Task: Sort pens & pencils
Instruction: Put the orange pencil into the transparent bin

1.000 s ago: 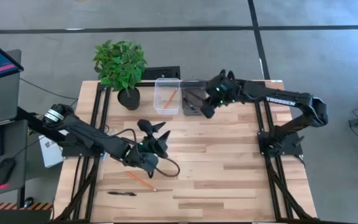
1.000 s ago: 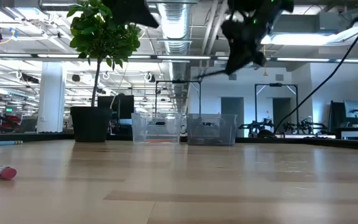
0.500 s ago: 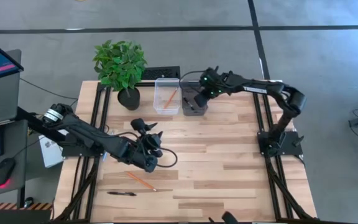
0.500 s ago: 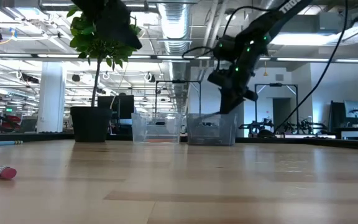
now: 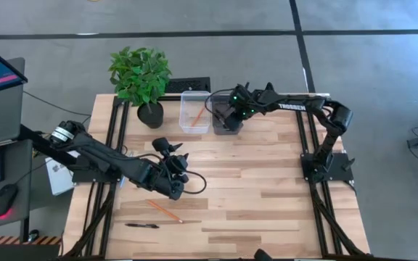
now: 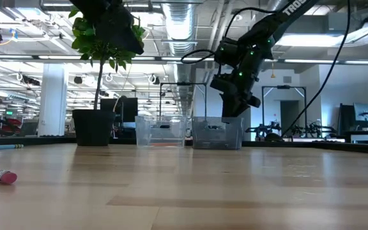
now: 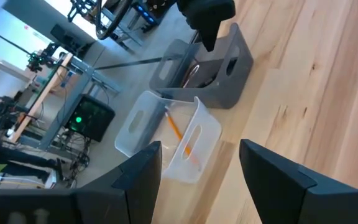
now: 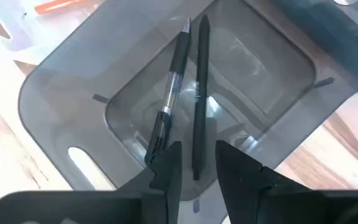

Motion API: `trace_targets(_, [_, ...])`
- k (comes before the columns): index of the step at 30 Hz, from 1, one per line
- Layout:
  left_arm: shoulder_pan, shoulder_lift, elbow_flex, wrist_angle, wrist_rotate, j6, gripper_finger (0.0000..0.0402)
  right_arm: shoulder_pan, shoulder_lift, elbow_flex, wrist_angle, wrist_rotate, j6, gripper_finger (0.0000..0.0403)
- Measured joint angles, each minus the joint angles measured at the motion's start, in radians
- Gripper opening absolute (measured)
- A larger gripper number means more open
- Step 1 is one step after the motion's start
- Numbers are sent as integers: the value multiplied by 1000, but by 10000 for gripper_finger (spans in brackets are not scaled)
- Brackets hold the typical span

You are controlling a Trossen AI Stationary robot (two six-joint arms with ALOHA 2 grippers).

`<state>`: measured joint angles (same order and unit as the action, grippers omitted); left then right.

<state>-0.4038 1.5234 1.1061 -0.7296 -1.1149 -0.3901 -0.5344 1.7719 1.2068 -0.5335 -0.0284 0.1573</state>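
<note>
Two black pens lie side by side on the floor of the grey bin, which stands at the table's far edge. My right gripper hovers right above them inside the bin's mouth, fingers a little apart and wider than the pen below. The clear bin beside it holds an orange pencil. One more pencil and a black pen lie flat near the table's near left corner. My left gripper is open and empty, up in the air left of the table's centre.
A potted plant stands at the far left corner, just left of the clear bin. A monitor, keyboard and mouse sit off the table's left side. Bare wood stretches across the middle and right of the table.
My right gripper has come down over the grey bin's opening. My left gripper has dropped a little and then stayed put.
</note>
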Motion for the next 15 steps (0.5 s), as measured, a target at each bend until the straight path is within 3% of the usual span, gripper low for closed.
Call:
trace_targets(3, [0,0,0,-37,24,0,208,5,-6,12,-14,0,26,123])
trace_targets(6, [-5,0,0,-94,113,-14,208,18,-56,23,-18,0,33,123])
trace_targets(15, [-5,0,0,-148,528,16,208,173,-288,32,-137,0,21,125])
